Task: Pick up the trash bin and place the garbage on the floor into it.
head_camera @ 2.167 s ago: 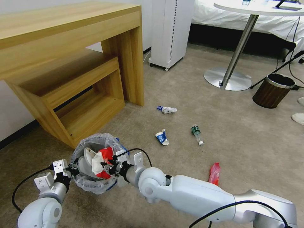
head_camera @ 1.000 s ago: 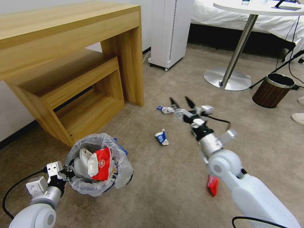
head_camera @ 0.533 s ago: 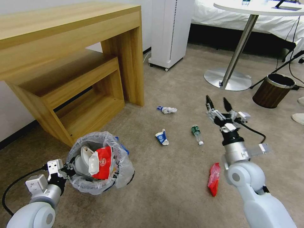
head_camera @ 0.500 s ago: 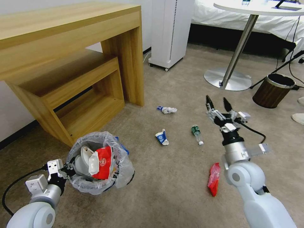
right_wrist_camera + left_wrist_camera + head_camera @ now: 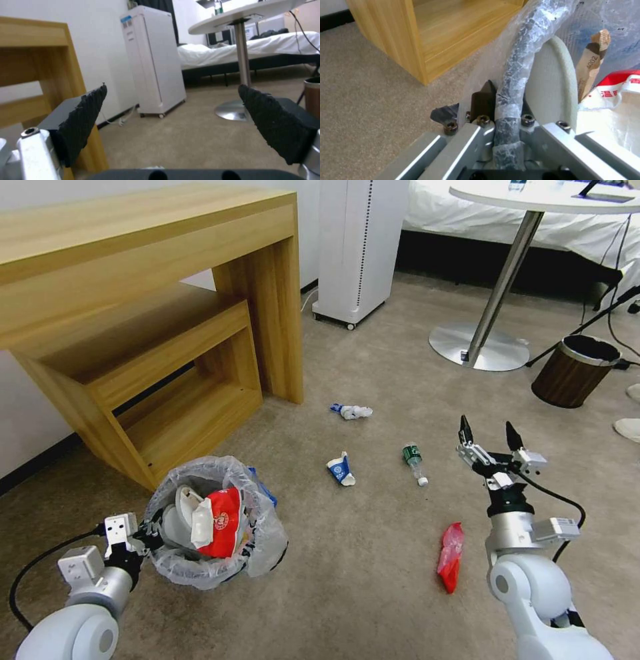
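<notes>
The trash bin [image 5: 257, 533], lined with a translucent bag, hangs just above the carpet at the lower left. My left gripper [image 5: 145, 531] is shut on its rim [image 5: 516, 62]. Inside lie a red-white carton [image 5: 219, 521] and a torn piece of brown packaging. On the floor are a blue-white wrapper [image 5: 341, 469], a second wrapper [image 5: 352, 411], a clear green-label bottle [image 5: 414, 461] and a red plastic wrapper. My right gripper [image 5: 489, 435] is open and empty, raised above the carpet right of the clear bottle; its fingers [image 5: 85, 115] stand wide apart.
A wooden desk [image 5: 133, 300] with a lower shelf stands at the left. A white appliance [image 5: 357, 247] is behind it. A round table's metal base [image 5: 477, 347] and a brown bin [image 5: 575, 370] sit at the right. White slippers [image 5: 628, 429] lie at the right edge.
My right gripper left the carton in the bin, swung right across the floor litter and now sits open, higher up, beside the clear bottle. The bin shifted slightly.
</notes>
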You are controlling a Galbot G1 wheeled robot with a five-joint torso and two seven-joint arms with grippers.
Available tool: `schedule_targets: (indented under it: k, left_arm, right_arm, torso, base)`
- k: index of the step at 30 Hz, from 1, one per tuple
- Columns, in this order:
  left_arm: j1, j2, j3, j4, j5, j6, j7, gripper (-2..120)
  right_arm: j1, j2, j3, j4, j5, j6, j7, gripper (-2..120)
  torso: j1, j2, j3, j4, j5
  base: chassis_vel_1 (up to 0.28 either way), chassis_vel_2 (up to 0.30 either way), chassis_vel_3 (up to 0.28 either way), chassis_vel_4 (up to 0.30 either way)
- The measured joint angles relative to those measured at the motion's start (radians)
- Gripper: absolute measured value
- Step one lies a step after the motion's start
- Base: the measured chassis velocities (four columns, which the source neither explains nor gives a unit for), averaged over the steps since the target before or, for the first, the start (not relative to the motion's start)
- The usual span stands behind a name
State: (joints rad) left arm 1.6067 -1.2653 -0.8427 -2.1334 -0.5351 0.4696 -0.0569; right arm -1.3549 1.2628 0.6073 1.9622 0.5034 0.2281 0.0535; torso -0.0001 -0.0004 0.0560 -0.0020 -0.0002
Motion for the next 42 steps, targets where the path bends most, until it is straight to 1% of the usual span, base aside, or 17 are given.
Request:
schedule_targets:
  k: [10, 14, 19, 21, 22, 23, 26, 27, 29, 34, 37, 42]
  left_arm:
    - [0.005, 0.011, -0.004, 0.003, -0.004, -0.002, 0.001, 0]
    - [0.007, 0.018, -0.005, -0.004, -0.011, 0.011, 0.0, 0]
    - [0.021, 0.036, -0.008, -0.032, -0.034, 0.059, 0.002, 0]
    - [0.029, 0.052, -0.015, -0.046, -0.046, 0.084, 0.002, 0]
    - [0.034, 0.065, -0.022, -0.056, -0.06, 0.109, 0.001, 0]
    - [0.034, 0.065, -0.022, -0.056, -0.06, 0.109, 0.001, 0]
    - [0.046, 0.101, -0.036, -0.077, -0.094, 0.159, 0.0, 0]
    - [0.046, 0.101, -0.036, -0.077, -0.094, 0.159, 0.0, 0]
    - [0.055, 0.129, -0.042, -0.091, -0.134, 0.192, -0.001, 0]
    - [0.065, 0.155, -0.044, -0.095, -0.162, 0.208, -0.006, 0]
    - [0.063, 0.175, -0.046, -0.104, -0.218, 0.227, -0.024, 0]
    - [0.06, 0.187, -0.045, -0.098, -0.225, 0.227, -0.026, 0]
  right_arm:
    - [-0.01, 0.001, -0.013, -0.015, -0.019, -0.005, 0.02, 100]
    - [-0.009, -0.006, -0.014, -0.022, -0.01, 0.003, 0.017, 100]
    - [-0.008, -0.011, -0.015, -0.024, 0.002, 0.007, 0.015, 100]
    - [-0.008, -0.012, -0.019, -0.024, 0.003, 0.007, 0.012, 100]
    - [-0.008, -0.012, -0.021, -0.024, 0.004, 0.007, 0.01, 100]
    - [-0.008, -0.012, -0.021, -0.024, 0.004, 0.007, 0.01, 100]
    - [-0.008, -0.01, -0.028, -0.024, 0.004, 0.007, 0.006, 100]
    - [-0.008, -0.01, -0.028, -0.024, 0.004, 0.007, 0.006, 100]
    - [-0.012, -0.007, -0.03, -0.023, 0.003, 0.007, 0.004, 100]
    - [-0.019, 0.0, -0.031, -0.018, -0.001, 0.007, 0.001, 100]
    - [-0.033, 0.008, -0.029, -0.014, -0.014, 0.014, -0.007, 100]
    - [-0.046, 0.018, -0.018, -0.005, -0.021, 0.019, -0.009, 100]
  torso:
    - [0.0, 0.0, 0.0, 0.0, -0.0001]
    - [0.0, 0.0, 0.0, 0.0, 0.0]
    - [0.0, 0.0, 0.0, -0.0007, -0.0001]
    - [0.0, 0.0, 0.0, -0.0004, 0.0001]
    - [0.0, 0.0, 0.0, 0.0, -0.0002]
    - [0.0, 0.0, 0.0, 0.0, -0.0002]
    - [0.0, 0.0, 0.0, 0.0001, -0.0001]
    - [0.0, 0.0, 0.0, 0.0001, -0.0001]
    - [0.0, 0.0, 0.0, 0.0, 0.0]
    - [0.0, 0.0, 0.0, -0.0001, -0.0001]
    - [0.0, 0.0, 0.0, 0.0, -0.0001]
    - [0.0, 0.0, 0.0, -0.0001, 0.0]
  base:
    - [-0.005, -0.006, -0.004, -0.005]
    - [-0.06, -0.059, -0.059, -0.062]
    - [-0.074, -0.073, -0.064, -0.063]
    - [-0.018, -0.056, -0.045, -0.008]
    - [0.0, 0.0, 0.0, 0.0]
    - [0.0, 0.0, 0.0, 0.0]
    - [0.0, 0.0, 0.0, 0.0]
    - [0.0, 0.0, 0.0, 0.0]
    - [0.0, 0.0, 0.0, 0.0]
    - [0.0, 0.0, 0.0, 0.0]
    - [0.0, 0.0, 0.0, 0.0]
    - [0.0, 0.0, 0.0, 0.0]
